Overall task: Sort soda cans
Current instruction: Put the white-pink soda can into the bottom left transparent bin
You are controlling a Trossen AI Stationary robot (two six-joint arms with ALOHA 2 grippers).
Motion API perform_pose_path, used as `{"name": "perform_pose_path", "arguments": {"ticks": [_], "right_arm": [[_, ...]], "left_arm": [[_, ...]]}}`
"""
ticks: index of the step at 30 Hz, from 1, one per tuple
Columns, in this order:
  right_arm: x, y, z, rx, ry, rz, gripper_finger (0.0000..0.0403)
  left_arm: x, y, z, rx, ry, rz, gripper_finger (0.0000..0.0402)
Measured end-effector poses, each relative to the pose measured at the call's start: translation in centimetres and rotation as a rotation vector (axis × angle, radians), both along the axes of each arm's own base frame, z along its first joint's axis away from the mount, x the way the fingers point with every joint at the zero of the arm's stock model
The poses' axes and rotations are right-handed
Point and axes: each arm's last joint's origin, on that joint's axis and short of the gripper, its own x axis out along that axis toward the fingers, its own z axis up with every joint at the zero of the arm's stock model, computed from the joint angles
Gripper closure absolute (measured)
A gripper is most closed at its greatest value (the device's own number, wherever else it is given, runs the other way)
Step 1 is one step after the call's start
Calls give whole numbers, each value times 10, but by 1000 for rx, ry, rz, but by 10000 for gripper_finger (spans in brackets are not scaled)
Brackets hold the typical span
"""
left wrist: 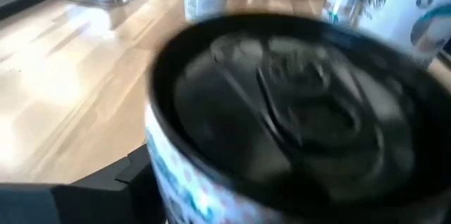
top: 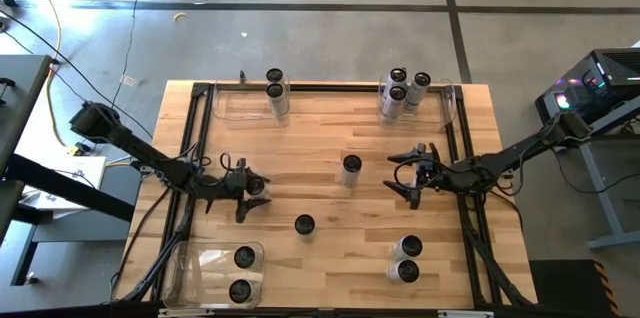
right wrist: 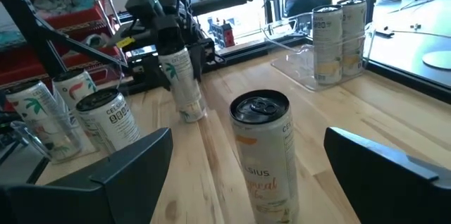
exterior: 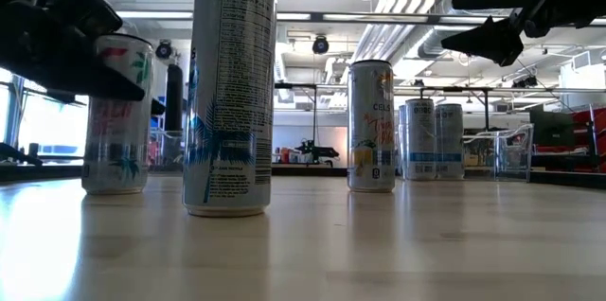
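Roughly half the silver-sided, dark-topped soda cans [top: 351,165] already stand in clear plastic bins [top: 445,110], the rest loose on the wooden table [top: 320,138], while the left gripper [top: 254,190] straddles one can, grip uncertain, and the right gripper [top: 407,172] gapes empty.

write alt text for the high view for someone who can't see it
Two dark robot arms reach inward over a light wooden table dotted with upright silver soda cans: the left claw straddles one can, while the right claw hangs open beside a lone centre can. Clear plastic bins at the far edge and the near-left corner already hold cans.
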Motion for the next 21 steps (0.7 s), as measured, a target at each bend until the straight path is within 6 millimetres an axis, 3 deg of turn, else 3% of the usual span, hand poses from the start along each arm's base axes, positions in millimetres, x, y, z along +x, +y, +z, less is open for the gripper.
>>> {"name": "perform_pose_path", "arguments": {"ticks": [8, 15, 21], "right_arm": [[0, 0, 0, 17, -2, -3, 37], [0, 0, -1, 25, 1, -4, 37], [0, 0, -1, 25, 1, -5, 37]], "left_arm": [[5, -3, 10, -17, -26, 2, 117], [19, -9, 35, 102, -49, -24, 117], [24, -17, 63, 160, 76, -52, 117]]}}
